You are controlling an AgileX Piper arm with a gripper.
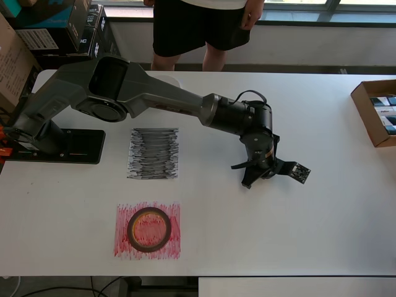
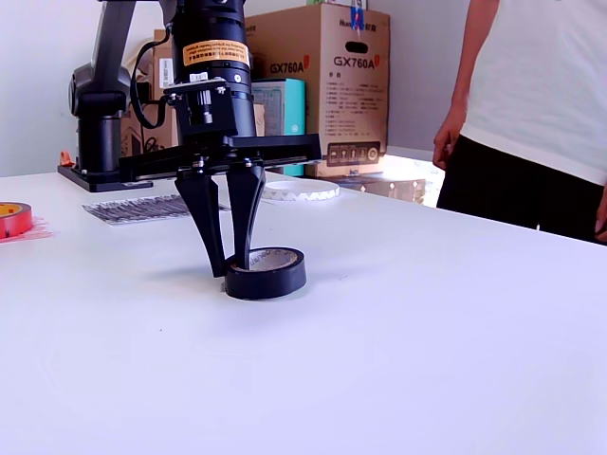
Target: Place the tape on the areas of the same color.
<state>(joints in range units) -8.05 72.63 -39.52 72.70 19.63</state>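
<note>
black tape roll (image 2: 266, 272): lies flat on the bare white table (image 2: 427, 360), nearest the exterior camera, well apart from every sheet. i see the gripper (image 2: 230, 266) standing upright over it, one finger outside the rim on the exterior view's left, the other down inside the core; the fingers pinch the wall of the roll between them, though i cannot tell how firmly.

step in hand, as i judge it: the grasp on the black roll, with the lift not yet made.

red tape roll (image 1: 149, 229): flat on the red scribbled sheet (image 1: 147, 231); that pairing looks done.

black scribbled sheet (image 1: 153, 153): bare, lying behind the red sheet and to the right of the arm's base in the overhead view. the next move calls for a firm hold, a clean lift, a carry across and a level set-down inside its edges.

white tape roll (image 2: 300, 191): farther back on the table, partly hidden overhead by the arm. beyond it, cardboard boxes (image 2: 327, 85) and a person (image 2: 541, 104) standing at the far edge.
</note>
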